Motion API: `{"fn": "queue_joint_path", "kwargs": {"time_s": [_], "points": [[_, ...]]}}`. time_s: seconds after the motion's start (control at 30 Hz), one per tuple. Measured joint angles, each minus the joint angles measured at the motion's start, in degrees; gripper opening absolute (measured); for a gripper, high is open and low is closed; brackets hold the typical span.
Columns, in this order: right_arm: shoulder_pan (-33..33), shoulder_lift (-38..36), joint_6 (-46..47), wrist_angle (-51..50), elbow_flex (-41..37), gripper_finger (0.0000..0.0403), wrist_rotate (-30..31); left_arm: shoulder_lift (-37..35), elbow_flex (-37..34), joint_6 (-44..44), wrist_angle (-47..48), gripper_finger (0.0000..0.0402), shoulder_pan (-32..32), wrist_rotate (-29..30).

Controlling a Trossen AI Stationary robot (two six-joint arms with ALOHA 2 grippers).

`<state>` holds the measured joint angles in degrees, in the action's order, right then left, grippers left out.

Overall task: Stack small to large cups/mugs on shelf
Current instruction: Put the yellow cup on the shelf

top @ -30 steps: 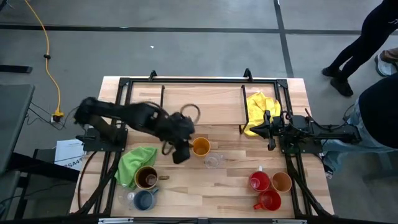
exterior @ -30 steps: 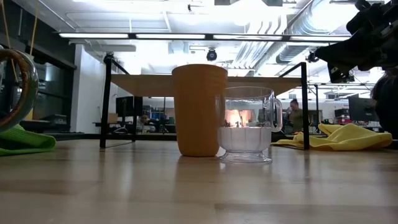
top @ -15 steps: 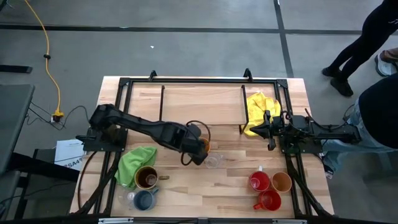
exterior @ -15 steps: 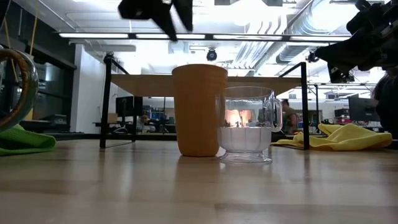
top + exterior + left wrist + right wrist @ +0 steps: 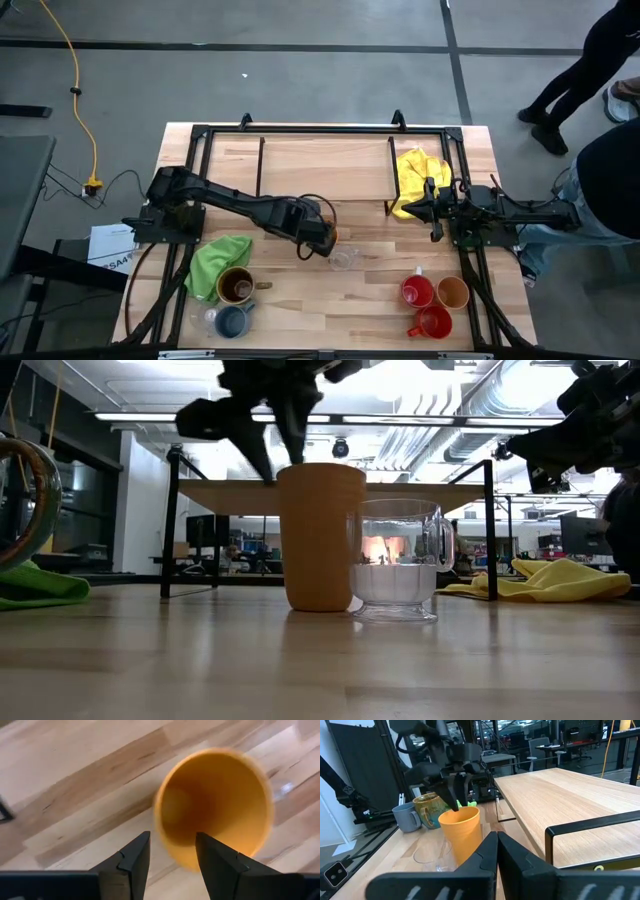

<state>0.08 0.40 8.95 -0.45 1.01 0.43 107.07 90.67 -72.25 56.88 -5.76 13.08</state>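
Straddling rim: left gripper [image 5: 172, 852] parted | smooth tapered orange cup [image 5: 215, 805] | right gripper [image 5: 496, 851] clenched

1. The yellow-orange plastic cup [image 5: 323, 236] stands on the light wooden tabletop [image 5: 340, 300] just in front of the low light-wood shelf on black metal legs [image 5: 325, 165].
2. The clear glass mug [image 5: 343, 259] stands just beside the cup, toward the table's front and right, blocking that flank.
3. The left gripper [image 5: 171, 851] hangs over the cup's rim, jaws parted, one inside the mouth, one outside.
4. The cup's left flank is bare wood as far as the green cloth [image 5: 218, 262].
5. The shelf's top is bare; its black legs flank the passage beneath.
6. The right gripper [image 5: 432, 210], jaws closed, rests well right of the cup, beside the yellow cloth [image 5: 415, 172].
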Motion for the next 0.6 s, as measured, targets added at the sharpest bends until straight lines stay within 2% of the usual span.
{"fn": "queue_joint_path", "kwargs": {"time_s": [0.33, 0.6], "points": [[0.02, 0.00, -0.01, 0.00, 0.00, 0.0000, 0.00, -0.03, 0.00, 1.40, -0.58, 0.0145, 3.26, -0.64], [0.01, 0.00, -0.01, 0.00, 0.00, 0.0000, 0.01, 0.83, -0.02, 4.14, -0.47, 0.0145, 3.08, -2.10]]}}
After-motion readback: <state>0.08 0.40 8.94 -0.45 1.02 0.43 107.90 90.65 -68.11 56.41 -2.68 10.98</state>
